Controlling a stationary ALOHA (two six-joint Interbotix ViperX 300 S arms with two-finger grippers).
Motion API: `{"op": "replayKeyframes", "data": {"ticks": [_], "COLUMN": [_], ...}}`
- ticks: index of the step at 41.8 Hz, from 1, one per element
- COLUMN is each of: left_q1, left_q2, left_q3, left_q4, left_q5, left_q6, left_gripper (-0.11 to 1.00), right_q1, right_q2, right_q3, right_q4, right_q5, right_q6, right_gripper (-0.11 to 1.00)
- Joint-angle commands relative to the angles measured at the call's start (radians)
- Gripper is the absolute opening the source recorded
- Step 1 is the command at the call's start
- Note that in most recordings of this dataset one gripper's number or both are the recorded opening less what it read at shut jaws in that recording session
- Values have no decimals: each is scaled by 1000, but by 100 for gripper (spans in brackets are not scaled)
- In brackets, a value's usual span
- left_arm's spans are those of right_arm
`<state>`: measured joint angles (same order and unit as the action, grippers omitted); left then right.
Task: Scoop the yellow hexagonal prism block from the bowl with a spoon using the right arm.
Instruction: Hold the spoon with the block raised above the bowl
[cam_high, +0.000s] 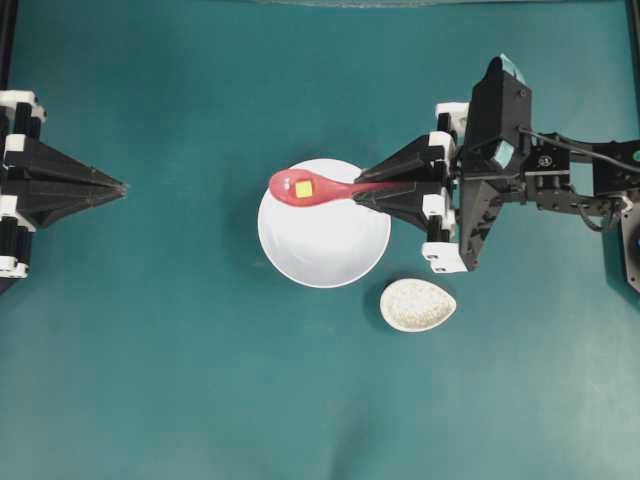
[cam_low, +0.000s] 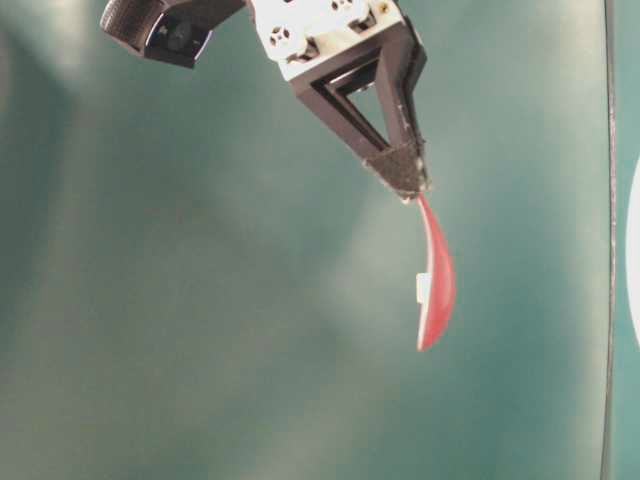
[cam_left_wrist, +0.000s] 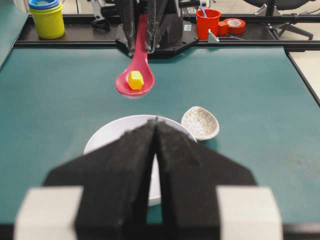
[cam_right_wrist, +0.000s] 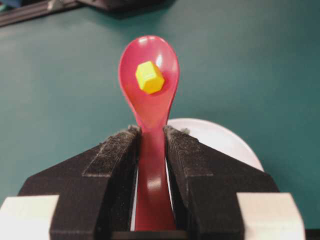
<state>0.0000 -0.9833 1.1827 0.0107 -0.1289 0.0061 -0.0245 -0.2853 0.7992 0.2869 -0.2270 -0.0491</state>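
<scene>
— Overhead exterior view: what is the right gripper (cam_high: 362, 192) doing?

— Its two black fingers (cam_right_wrist: 116, 165) are clamped on the handle of the pink-red spoon (cam_high: 312, 188). The handle runs between the pads, and the scoop sticks out past the fingertips, level, over the far-left part of the white bowl's rim (cam_high: 372, 262).

— And the yellow hexagonal prism block (cam_high: 304, 189)?

— It sits inside the spoon's scoop, roughly at the middle of it. The right wrist view shows it resting on its side, one rectangular face up. It is out of the bowl; in the left wrist view the spoon hangs clear above the teal desk (cam_high: 150, 350), beyond the bowl.

— Where does the bowl stand?

— About the centre of the desk. A small speckled oval spoon rest (cam_high: 417, 305) lies just beside it, toward the near edge and the right side, apart from it.

— The left gripper (cam_high: 122, 187)?

— At the desk's left edge, well apart from the bowl. Its fingers meet at the tips and carry nothing.
</scene>
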Motion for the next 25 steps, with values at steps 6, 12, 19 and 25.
{"op": "replayKeyframes", "data": {"ticks": [6,12,19,25], "left_q1": [0,0,2,0], "left_q2": [9,9,9,8], "left_q3": [-20,-20,-20,-21], "left_q4": [3,3,3,2], "left_q5": [-9,-9,-9,-11], "left_q6": [2,2,2,0], "left_gripper": [0,0,0,0], "right_q1": [2,0,-2,0], "right_q2": [-54,-91,-121,-129], "right_q3": [-8,-18,-44,-75], "right_q4": [-3,-3,-3,-5], "right_q5": [-3,28,95,147], "right_q6": [-8,-8,-8,-8], "right_gripper": [22,22,22,22]}}
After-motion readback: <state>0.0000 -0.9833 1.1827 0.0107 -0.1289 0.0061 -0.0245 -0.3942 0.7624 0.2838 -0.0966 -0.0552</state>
